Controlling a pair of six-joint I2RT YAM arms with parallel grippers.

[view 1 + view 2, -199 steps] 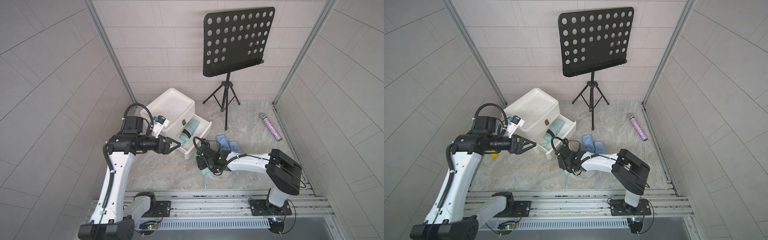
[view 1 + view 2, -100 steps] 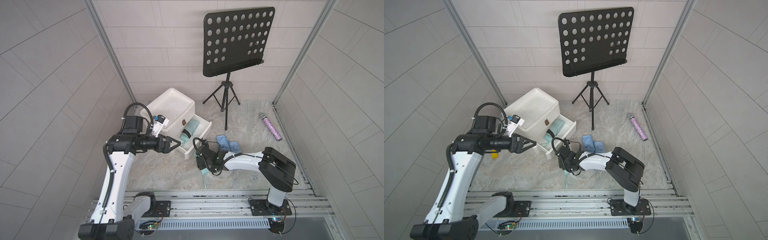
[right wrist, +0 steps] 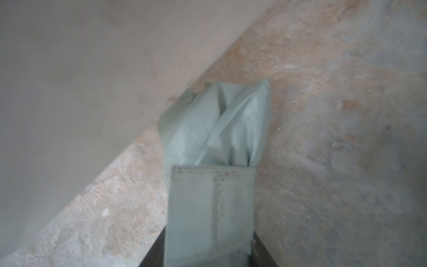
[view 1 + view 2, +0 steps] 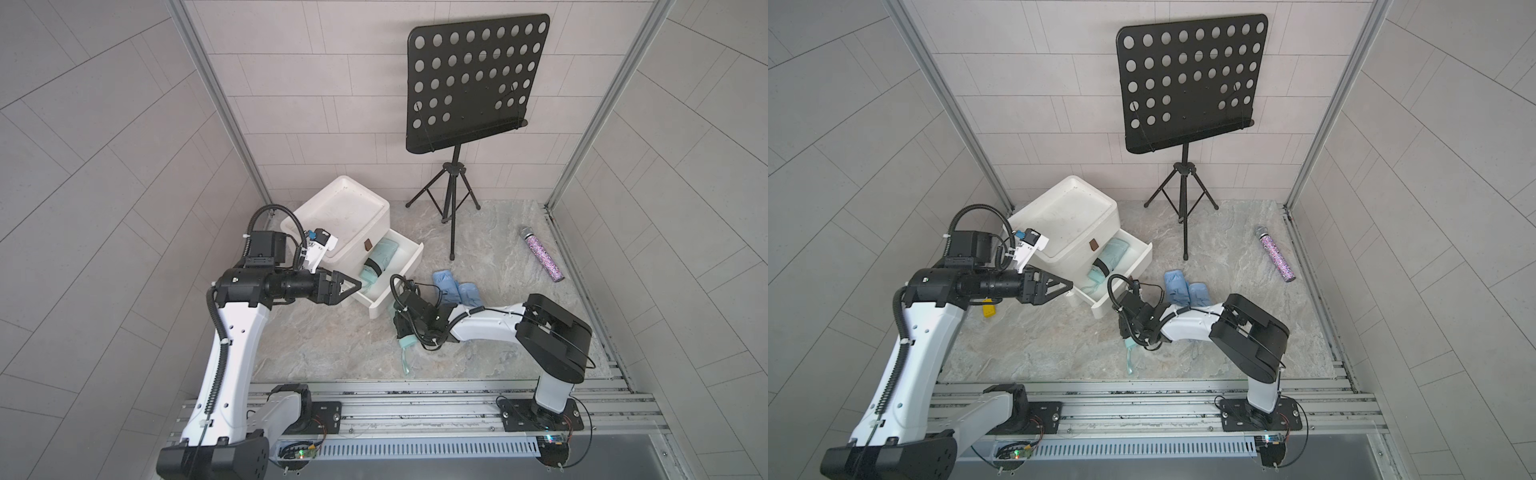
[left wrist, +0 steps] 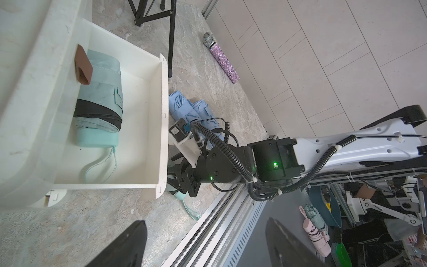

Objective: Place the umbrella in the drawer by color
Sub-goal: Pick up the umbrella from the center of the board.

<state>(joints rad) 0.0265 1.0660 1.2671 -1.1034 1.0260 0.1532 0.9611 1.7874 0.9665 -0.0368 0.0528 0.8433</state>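
1. The right gripper is clasping the mint umbrella, which is lying on the floor just beside the front corner of the drawer.
2. The left gripper is hovering near the drawer, jaws spread and holding nothing.
3. A stowed umbrella, also mint, is lying inside the drawer.
4. Blue umbrellas are lying just beside the drawer.

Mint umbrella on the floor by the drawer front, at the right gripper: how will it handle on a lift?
The mint umbrella has loose fabric folds, so it will likely squash somewhat between the jaws of the right gripper. It is a short folded bundle, probably stiff enough not to droop. Its strap lies on the floor and may dangle or snag.
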